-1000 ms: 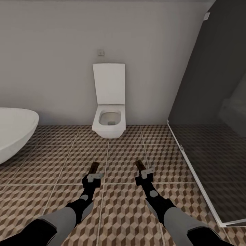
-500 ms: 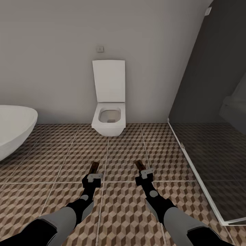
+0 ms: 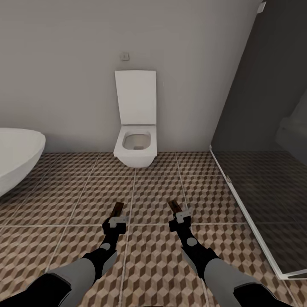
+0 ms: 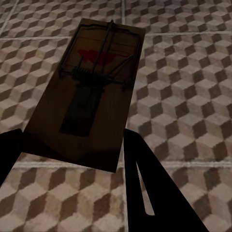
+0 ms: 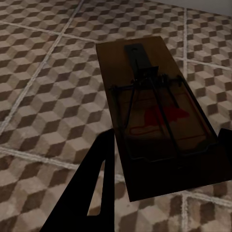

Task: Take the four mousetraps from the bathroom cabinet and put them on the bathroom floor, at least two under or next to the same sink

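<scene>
Cube-patterned brown, beige and cream tiled bathroom floor point(image 3: 149, 192) below both arms. Flat brown wooden mousetrap point(image 4: 89, 92) clamped in left gripper point(image 3: 116, 216); second brown wooden mousetrap point(image 5: 154, 113) clamped in right gripper point(image 3: 177, 213), both above the tiles. Beyond: white wall-hung toilet point(image 3: 135, 147), white oval bathtub point(image 3: 17, 157), dark glass shower wall point(image 3: 264, 119).

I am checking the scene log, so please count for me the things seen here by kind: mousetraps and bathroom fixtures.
Mousetraps: 2, one in the left gripper, one in the right gripper
Toilet: 1
Bathtub: 1
Shower: 1
Total: 5
</scene>
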